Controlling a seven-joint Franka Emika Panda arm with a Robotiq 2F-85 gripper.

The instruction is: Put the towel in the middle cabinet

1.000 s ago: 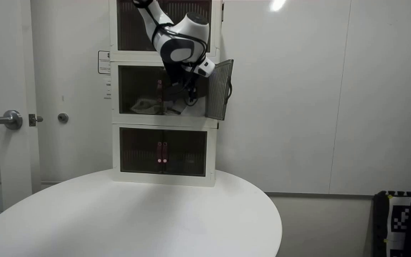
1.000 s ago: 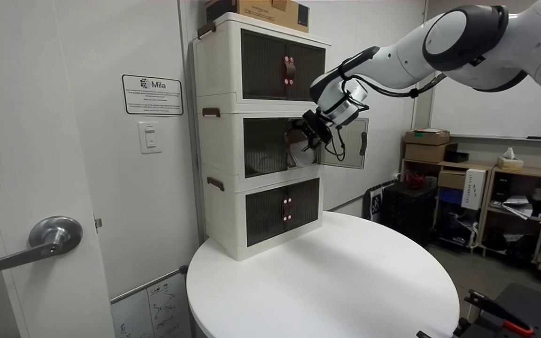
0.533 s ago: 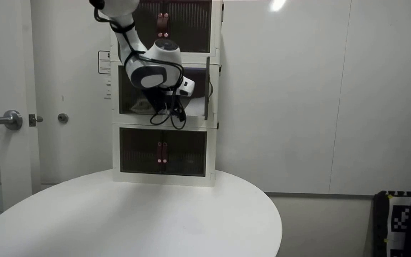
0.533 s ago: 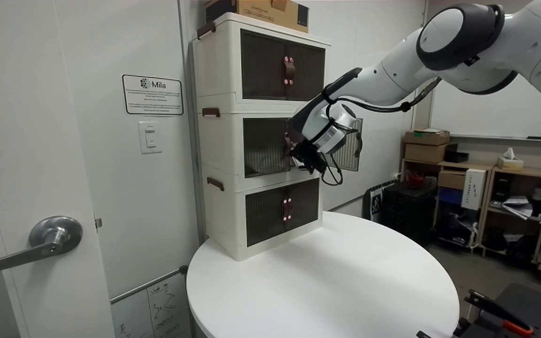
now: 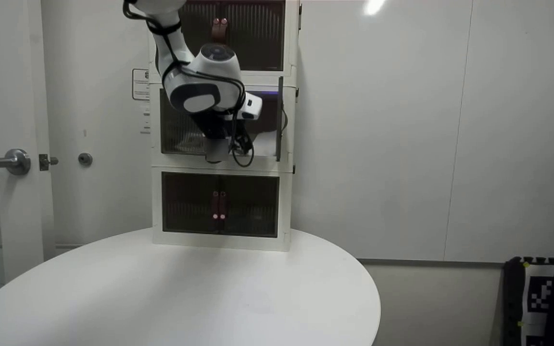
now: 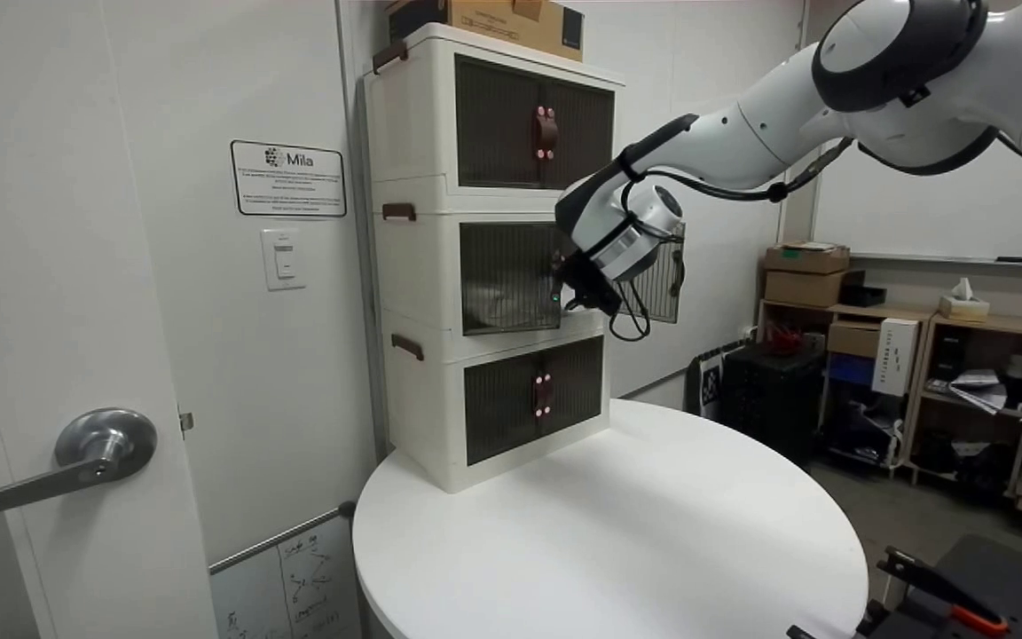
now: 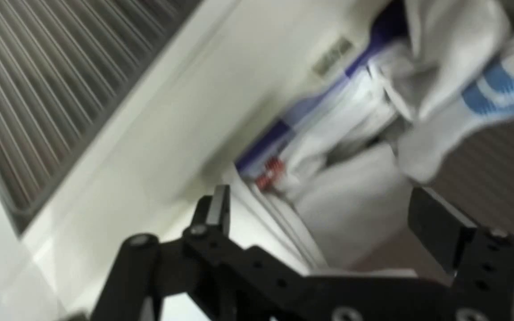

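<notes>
Gaping wide and empty, the tool (image 7: 323, 211) is facing the likely towel (image 7: 357, 194) behind the middle cabinet's (image 6: 420, 271) front edge (image 5: 181, 160).

In an exterior view we look nearly straight across the desk (image 5: 258, 298) at the front of the cabinet stack (image 5: 258, 166), near enough to lose its top. In an exterior view that takes in the stack from top to bottom, we face it obliquely, its left side wall (image 6: 418, 284) showing and the arm (image 6: 759, 133) entering on the right. Both exterior views share stack, desk and arm. From the wrist, close behind the jaws, we look slantwise into the middle cabinet (image 7: 159, 129), which both exterior views show from outside.
</notes>
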